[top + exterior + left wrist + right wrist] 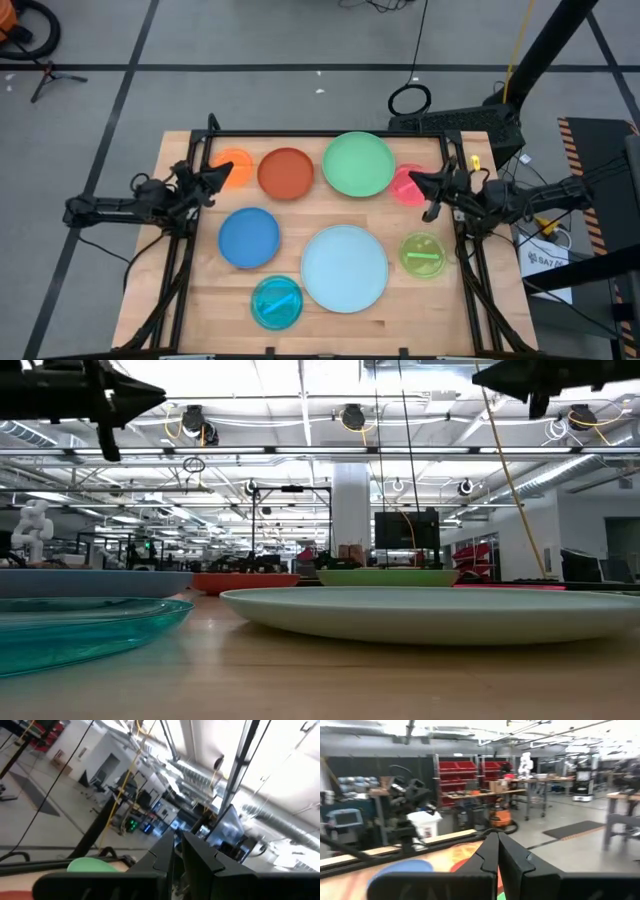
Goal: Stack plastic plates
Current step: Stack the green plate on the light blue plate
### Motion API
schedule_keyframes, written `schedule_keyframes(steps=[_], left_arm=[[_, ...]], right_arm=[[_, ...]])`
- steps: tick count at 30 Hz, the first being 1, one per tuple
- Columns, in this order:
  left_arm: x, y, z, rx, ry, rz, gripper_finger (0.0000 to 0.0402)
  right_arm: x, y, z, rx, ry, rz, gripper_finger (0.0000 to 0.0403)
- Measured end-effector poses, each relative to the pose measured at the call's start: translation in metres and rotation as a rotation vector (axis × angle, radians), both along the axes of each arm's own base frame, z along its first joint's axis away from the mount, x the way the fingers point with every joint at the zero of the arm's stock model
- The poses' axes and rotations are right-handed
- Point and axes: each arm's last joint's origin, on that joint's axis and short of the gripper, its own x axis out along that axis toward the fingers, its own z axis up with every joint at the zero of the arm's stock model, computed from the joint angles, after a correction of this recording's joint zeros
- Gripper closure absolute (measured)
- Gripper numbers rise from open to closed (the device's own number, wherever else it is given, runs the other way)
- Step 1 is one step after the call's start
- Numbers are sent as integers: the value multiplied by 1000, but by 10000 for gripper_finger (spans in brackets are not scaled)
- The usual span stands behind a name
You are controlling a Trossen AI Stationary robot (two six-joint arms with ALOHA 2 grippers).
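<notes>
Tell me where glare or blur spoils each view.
High view: even light, soft sheen on the pale blue plate. Low view: ceiling lights blow out, and the near cyan plate is soft. Left wrist view: motion-smeared, bright upper corner. Right wrist view: slightly soft, glare along the ceiling.

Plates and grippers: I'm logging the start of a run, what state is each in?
Plastic plates: eight, flat on the table, none stacked.
Orange plate: partly under the left gripper.
Left gripper: nearly shut, empty.
Right gripper: shut, empty, over the pink plate.
</notes>
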Motion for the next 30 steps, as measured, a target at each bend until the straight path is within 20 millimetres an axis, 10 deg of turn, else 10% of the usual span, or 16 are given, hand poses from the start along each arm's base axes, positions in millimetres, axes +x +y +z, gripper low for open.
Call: schedule_keyframes(steps=[17, 30], left_arm=[[115, 1, 61, 185, 655, 15, 360], [224, 26, 40, 472, 1174, -25, 360]], right_arm=[[3, -10, 8, -88, 156, -91, 403], [-1, -11, 9, -98, 151, -100, 403]])
